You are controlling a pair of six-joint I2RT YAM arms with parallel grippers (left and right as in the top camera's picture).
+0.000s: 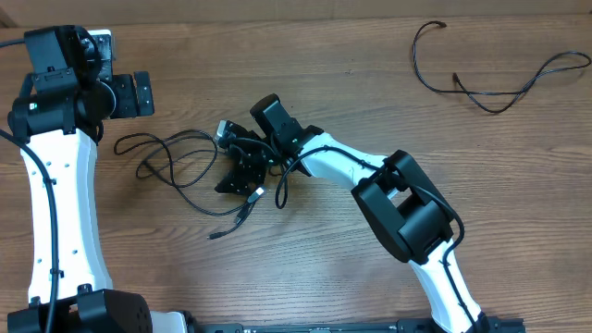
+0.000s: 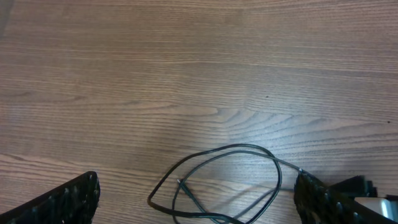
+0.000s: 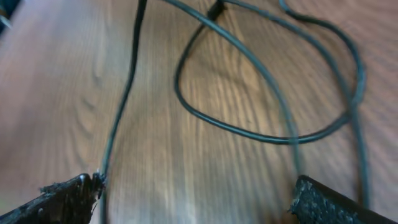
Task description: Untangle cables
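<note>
Firstly, left gripper [image 1: 130, 95]: jaws spread wide with nothing between them, hovering near the far left of the table; in its wrist view the padded fingers [image 2: 68, 199] sit at the lower corners.
Table [image 1: 305, 55]: brown wood grain, carrying all the cords.
Tangled cables [image 1: 180, 165]: thin black cords looped over one another, left of centre and just right of the left arm [image 1: 55, 203]; a loop of them [image 2: 239, 147] lies between the left gripper's fingers in its wrist view.
Right gripper [image 1: 242, 174]: jaws wide apart and holding nothing, lowered over the right end of the tangle; cords [image 3: 273, 139] cross the gap between its fingers [image 3: 329, 199], one running to the left-hand fingertip, contact unclear.
Right arm [image 1: 407, 208]: white, reaching diagonally from the near edge toward centre.
Loose cable [image 1: 496, 110]: single thin black cord, alone at the far right, well apart from the tangle and both grippers.
</note>
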